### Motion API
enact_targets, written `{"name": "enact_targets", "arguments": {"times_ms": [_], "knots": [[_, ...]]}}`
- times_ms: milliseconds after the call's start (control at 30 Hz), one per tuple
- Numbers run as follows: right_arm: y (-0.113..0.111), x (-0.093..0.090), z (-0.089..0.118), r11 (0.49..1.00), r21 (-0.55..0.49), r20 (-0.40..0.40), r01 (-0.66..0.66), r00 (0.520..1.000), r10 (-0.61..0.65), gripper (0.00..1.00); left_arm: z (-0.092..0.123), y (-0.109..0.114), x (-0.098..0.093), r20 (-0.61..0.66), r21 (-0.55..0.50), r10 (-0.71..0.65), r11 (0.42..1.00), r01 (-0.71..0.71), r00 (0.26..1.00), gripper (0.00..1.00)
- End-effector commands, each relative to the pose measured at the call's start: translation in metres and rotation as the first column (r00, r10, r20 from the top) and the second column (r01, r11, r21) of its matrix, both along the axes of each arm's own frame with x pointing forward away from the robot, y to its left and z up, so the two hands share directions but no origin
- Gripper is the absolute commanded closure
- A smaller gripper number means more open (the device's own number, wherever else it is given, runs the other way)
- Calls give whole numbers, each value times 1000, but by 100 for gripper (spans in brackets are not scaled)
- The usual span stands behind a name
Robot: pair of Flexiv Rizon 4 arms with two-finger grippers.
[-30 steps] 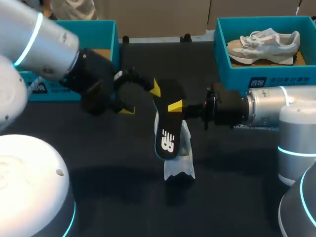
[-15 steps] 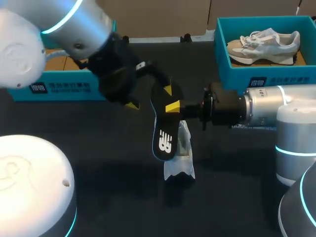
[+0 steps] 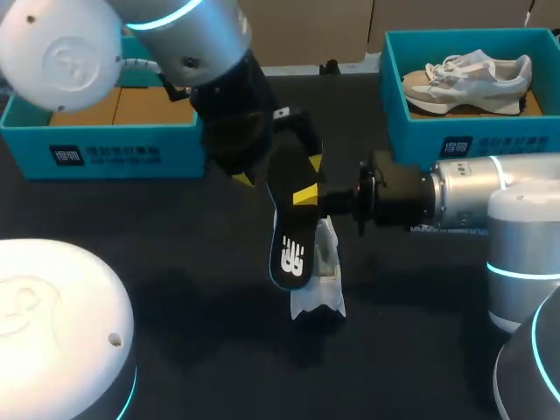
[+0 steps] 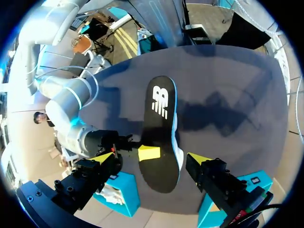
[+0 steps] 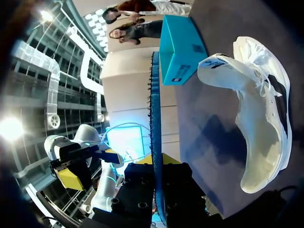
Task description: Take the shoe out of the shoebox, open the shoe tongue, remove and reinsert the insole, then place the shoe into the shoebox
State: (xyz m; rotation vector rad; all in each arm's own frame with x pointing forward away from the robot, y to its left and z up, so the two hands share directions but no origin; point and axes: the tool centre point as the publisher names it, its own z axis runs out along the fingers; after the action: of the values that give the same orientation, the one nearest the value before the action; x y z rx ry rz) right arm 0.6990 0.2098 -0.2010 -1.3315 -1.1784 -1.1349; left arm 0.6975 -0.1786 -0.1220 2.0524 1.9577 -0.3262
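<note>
Left gripper (image 4: 152, 159), wide open, swung over insole (image 3: 291, 236) pinched by right gripper (image 3: 308, 194) above dark table (image 3: 175, 262)

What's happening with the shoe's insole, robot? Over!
Right tool shut on flat black insole. Left tool open around it. White sneaker on dark table below. Nothing blocking.

The left arm (image 3: 184, 39) and right arm (image 3: 472, 188) are fat rounded tubes of silvery-white casing, banded with glowing cyan rings. Their wrists turn matte black, studded with screws, ending in black fingers (image 4: 213, 175) tipped bright yellow.
</note>
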Motion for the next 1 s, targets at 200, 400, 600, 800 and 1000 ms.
{"name": "enact_targets", "arguments": {"times_ms": [200, 400, 600, 800, 1000], "knots": [[1, -1, 0, 1000, -6, 6, 2, 1000, -2, 100, 1, -7, 5, 13, 175, 2, 985, -4, 1000, 0], [0, -1, 0, 1000, -4, 9, 2, 1000, -2, 100, -3, -8, 5, 3, 202, 11, 979, -11, 1000, 0], [0, -2, -4, 1000, -3, 7, 7, 1000, -7, 100, -3, -10, 7, 14, 228, 14, 973, -17, 1000, 0], [-2, -4, -5, 1000, 2, 8, 13, 1000, -13, 100, -6, -9, 7, 10, 233, 15, 972, -17, 1000, 0], [-2, -4, -5, 1000, 0, 9, 15, 1000, -15, 100, -7, -7, 6, 5, 230, 17, 973, -17, 1000, 0]]}}
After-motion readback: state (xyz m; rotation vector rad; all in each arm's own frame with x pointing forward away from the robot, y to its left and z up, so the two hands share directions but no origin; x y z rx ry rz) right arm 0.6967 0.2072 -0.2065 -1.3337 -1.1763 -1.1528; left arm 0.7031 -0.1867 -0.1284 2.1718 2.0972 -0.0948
